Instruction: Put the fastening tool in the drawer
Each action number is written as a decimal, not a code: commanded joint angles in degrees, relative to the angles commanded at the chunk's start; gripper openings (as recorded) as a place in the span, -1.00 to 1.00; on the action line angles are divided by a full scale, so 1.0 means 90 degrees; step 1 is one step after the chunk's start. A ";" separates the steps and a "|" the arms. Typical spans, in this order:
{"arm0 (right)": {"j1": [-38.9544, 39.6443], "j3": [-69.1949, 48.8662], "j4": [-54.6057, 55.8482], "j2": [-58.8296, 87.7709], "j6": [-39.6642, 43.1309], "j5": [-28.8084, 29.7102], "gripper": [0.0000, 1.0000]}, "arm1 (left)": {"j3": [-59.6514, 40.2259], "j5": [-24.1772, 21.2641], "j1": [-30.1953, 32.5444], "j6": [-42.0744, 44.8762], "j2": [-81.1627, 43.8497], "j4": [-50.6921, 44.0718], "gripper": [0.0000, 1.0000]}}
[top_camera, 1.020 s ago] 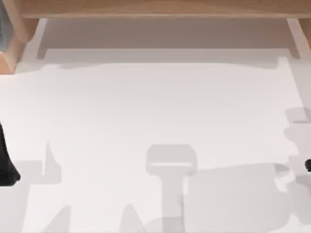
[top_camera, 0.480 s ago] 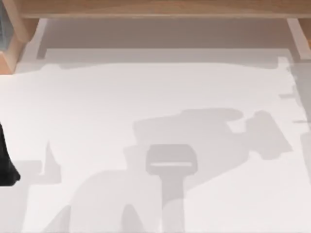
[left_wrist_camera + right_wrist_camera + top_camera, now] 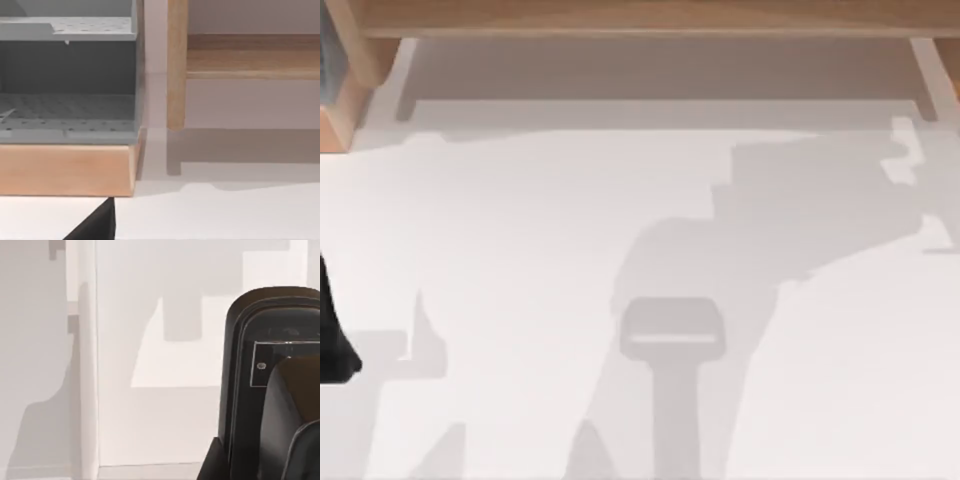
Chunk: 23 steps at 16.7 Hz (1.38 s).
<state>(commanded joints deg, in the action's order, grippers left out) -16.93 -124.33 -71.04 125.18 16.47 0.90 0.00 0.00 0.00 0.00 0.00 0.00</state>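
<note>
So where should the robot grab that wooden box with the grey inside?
Probably the wooden front panel, pinched over its top edge from above. That edge runs straight and free, and the open grey tray behind it leaves room for a finger.

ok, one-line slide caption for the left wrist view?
Grey perforated shelving on a light wooden base, beside a wooden post, above the white table.

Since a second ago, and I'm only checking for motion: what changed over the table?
A large arm-shaped shadow swept across the table from the lower right toward the upper right. The dark left arm at the left edge and the wooden frame stayed put.
</note>
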 joint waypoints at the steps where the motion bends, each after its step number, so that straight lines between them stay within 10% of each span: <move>1: -0.0127 -0.0391 -0.0161 0.0411 0.0094 -0.0006 -1.00 | 0.0000 0.0000 0.0000 0.0000 0.0000 0.0000 1.00; 10: -0.0511 -0.2051 -0.1269 0.2728 0.0457 -0.0047 -1.00 | 0.0000 0.0000 0.0000 0.0000 0.0000 0.0000 1.00; 23: -0.0561 -0.2489 -0.1377 0.1831 -0.0101 0.0117 -1.00 | 0.0000 0.0000 0.0000 0.0000 0.0000 0.0000 1.00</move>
<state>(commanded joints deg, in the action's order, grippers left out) -21.97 -146.73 -83.44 141.65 15.57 1.96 0.00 0.00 0.00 0.00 0.00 0.00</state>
